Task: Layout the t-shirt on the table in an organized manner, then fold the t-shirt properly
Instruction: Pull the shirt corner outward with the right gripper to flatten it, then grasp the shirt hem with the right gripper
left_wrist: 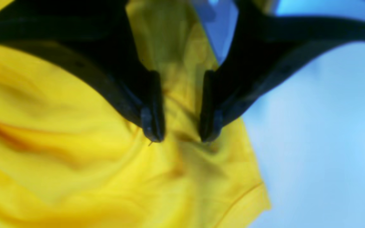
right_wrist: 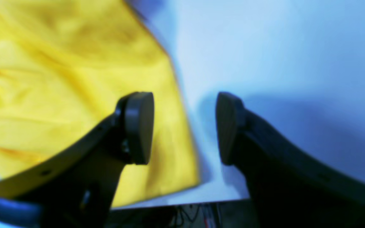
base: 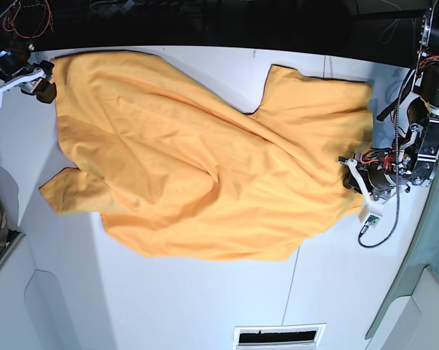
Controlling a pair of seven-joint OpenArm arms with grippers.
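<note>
Table (base: 205, 306): big and white, with thin dark lines across it. It holds all the rest.

Shirt (base: 205, 168): yellow-orange, spread over the far half of the table, from near the left edge to near the right edge. It is wide open but not flat. Big wrinkles run slantwise across the middle. One sleeve sticks out toward the left edge. The far edge dips in a deep notch.

Left gripper (left_wrist: 181, 133): at the right edge of the shirt in the base view. The jaws stand partly apart, tips pressed down on a hump of cloth. I cannot tell if the cloth is truly pinched.

Right gripper (right_wrist: 184, 128): at the far left corner of the table. The jaws are apart with nothing between them. The shirt's edge lies just under and beside one pad (right_wrist: 138, 126).

Done: the shirt is pulled out long and mostly opened up.

Left to do: I think smoothing comes next, as the wrinkles and the skewed middle need pulling straight. No fold is made yet, so all the folding is still ahead. The job looks under halfway.
</note>
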